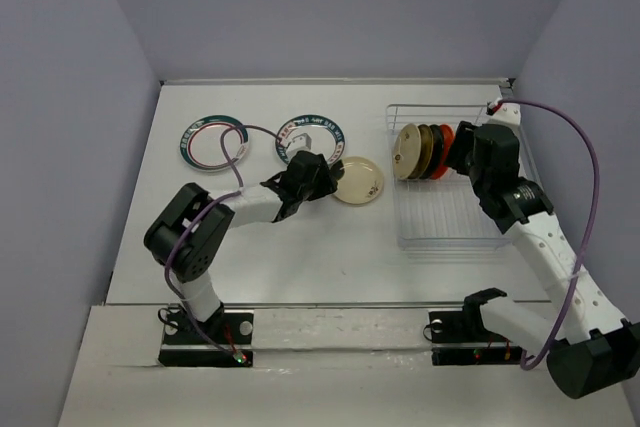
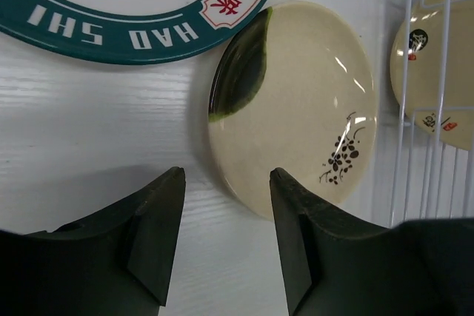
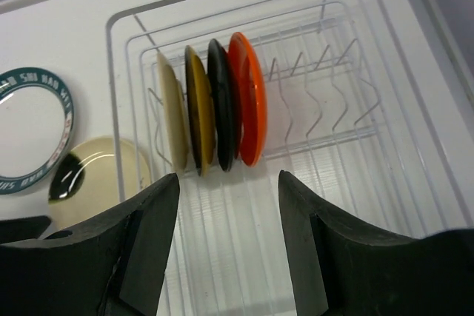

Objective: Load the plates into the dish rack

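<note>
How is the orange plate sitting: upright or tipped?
Upright: the orange plate stands on edge in the rack, beside the black plate.

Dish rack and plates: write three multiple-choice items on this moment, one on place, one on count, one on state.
1. Where does the green-patched cream plate lie? A in the dish rack; B on the table, left of the rack; C held in the air.
2. How many plates stand in the rack? A two; B four; C six.
3. How is the left pincer? A open, empty; B shut on a plate; C out of view.
B: it lies flat outside the wire. B: cream plate, amber plate, black plate, orange plate stand between tines. A: its jaws stand apart, nothing between.
</note>
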Robot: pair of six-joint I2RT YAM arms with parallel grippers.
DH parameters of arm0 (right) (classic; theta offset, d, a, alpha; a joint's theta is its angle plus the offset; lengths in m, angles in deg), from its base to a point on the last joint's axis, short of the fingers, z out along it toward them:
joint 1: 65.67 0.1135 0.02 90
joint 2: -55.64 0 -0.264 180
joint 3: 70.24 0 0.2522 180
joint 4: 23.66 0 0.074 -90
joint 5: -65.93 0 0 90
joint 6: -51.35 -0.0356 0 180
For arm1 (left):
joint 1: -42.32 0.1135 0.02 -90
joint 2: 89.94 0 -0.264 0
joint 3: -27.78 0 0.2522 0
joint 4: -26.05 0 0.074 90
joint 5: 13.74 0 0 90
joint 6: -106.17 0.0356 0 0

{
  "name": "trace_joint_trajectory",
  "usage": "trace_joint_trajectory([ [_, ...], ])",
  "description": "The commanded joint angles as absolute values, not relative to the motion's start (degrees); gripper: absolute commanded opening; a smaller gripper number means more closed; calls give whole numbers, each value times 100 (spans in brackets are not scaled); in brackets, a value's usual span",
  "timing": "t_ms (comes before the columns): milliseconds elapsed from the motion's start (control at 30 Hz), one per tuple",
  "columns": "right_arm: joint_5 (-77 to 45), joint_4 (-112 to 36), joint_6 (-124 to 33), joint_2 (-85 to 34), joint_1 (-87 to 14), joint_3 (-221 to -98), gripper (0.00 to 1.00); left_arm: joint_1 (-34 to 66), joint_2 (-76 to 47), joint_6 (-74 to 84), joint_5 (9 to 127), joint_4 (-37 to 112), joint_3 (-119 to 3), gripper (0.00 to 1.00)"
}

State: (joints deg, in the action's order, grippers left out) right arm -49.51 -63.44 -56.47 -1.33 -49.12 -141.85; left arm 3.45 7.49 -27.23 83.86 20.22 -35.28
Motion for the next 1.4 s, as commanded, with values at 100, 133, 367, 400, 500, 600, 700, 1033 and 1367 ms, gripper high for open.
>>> trace_joint_trajectory([
  [100, -3999, -5746, -5781, 237, -4915, -13902, 62, 286, 1675, -2945, 8461, 1520, -4258, 51],
  [133, -3920, -5720, -5781, 237, -4915, -13885, 62, 286, 1824, -2954, 8487, 1520, -4293, 49],
  [367, -3612, -5631, -5895, 386, -4915, -13744, 62, 268, 1703, -3033, 8689, 1371, -4057, 6],
  [400, -3594, -5640, -5895, 439, -4915, -13753, 62, 251, 1415, -3007, 8794, 1336, -3804, 6],
  [500, -3244, -5658, -5904, 606, -4915, -13823, 68, 215, 799, -2928, 8953, 1318, -3162, 6],
  [600, -2497, -5675, -5930, 703, -4915, -13928, 73, 145, -281, -2787, 9102, 1345, -2478, 6],
  [700, -1017, -5632, -5852, 651, -4915, -14025, 78, 84, -1860, -2708, 9208, 1668, -1931, 6],
  [1033, 1195, -4937, -6009, 115, -4310, -14095, 89, 83, -4712, -2303, 8401, 2425, -1622, 6],
  [1367, 1748, -4333, -6447, -509, -3870, -13946, 89, 75, -4864, -2216, 7654, 2004, -1710, 6],
])
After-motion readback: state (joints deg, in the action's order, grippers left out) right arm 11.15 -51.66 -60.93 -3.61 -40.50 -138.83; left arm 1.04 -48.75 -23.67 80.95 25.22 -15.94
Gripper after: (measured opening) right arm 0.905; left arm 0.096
